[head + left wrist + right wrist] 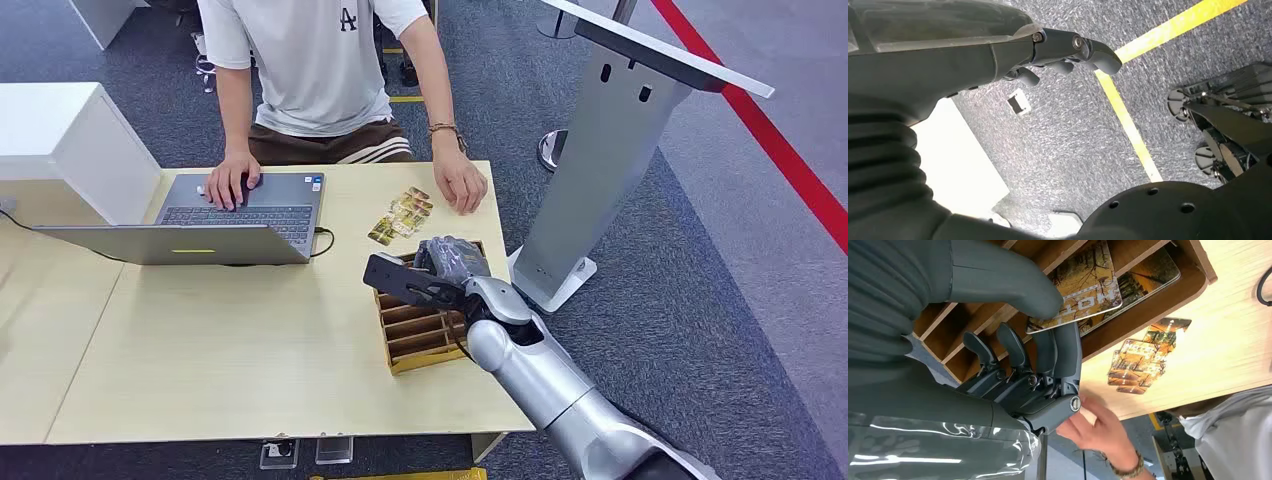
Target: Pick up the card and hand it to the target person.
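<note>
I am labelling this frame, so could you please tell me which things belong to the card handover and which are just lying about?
Job:
card, pinched by right hand
card rack
person

Lying about:
laptop
loose cards
kiosk
left hand, hanging

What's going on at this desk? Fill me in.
The robot's right hand pinches a card between thumb and fingers at the wooden slotted holder. A person sits opposite, one hand on a laptop, the other resting by loose cards. The left hand hangs over the floor.
</note>
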You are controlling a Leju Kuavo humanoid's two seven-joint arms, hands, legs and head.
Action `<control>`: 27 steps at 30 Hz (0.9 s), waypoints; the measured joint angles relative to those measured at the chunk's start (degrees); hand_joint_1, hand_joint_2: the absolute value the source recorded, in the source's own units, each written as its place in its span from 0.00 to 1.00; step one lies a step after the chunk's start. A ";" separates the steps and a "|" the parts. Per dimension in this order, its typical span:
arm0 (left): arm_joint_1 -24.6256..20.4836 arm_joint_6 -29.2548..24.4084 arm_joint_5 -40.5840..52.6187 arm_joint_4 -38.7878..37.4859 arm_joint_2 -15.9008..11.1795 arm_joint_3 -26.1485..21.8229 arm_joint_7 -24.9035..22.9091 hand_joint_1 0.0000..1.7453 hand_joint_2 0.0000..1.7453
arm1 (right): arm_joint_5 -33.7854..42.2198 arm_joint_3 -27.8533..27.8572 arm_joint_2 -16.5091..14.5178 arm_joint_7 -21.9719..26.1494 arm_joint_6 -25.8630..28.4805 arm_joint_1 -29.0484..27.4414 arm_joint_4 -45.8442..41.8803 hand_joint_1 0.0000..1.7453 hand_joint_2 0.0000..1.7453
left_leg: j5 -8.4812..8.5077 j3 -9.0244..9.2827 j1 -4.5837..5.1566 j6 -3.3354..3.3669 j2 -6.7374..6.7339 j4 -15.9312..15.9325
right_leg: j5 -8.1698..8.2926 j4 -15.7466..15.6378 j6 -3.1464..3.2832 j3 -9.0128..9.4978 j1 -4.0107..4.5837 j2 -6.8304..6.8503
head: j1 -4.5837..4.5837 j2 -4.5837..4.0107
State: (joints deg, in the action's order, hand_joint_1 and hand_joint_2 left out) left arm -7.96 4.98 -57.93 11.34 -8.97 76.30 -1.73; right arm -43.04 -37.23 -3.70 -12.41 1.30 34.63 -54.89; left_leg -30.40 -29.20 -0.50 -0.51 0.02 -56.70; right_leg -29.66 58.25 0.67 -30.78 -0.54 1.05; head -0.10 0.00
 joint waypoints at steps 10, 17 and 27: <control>0.42 -1.10 -1.04 0.00 -0.37 0.00 0.04 0.00 1.00 | -8.97 3.76 3.26 -1.98 4.76 -3.70 -20.68 0.86 1.00 | 0.00 -0.02 0.01 0.01 -0.01 -0.03 | 0.00 -0.01 0.00 -0.05 0.00 0.00 | 0.02 0.00; 0.60 -1.36 -1.38 0.00 -0.38 0.00 0.62 0.00 1.00 | -11.71 8.21 5.23 1.81 6.23 -7.57 -41.16 0.86 1.00 | -0.02 -0.01 0.00 0.00 -0.04 -0.03 | 0.00 -0.03 0.00 -0.04 0.00 -0.04 | 0.02 0.00; 0.54 -1.37 -1.85 0.00 -0.36 0.00 0.70 0.00 1.00 | -11.07 9.01 5.63 3.05 6.67 -9.24 -49.77 0.86 1.00 | -0.01 -0.01 0.00 0.00 -0.04 -0.03 | 0.00 -0.02 0.00 -0.02 0.00 -0.05 | 0.04 0.00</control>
State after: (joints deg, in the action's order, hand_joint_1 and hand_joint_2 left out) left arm -7.43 3.61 -59.78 11.34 -9.33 76.30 -1.03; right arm -54.11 -28.23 1.93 -9.37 7.97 25.40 -104.66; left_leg -30.41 -29.21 -0.50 -0.50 -0.02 -56.73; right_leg -29.66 58.23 0.67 -30.80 -0.55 1.00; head -0.06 0.00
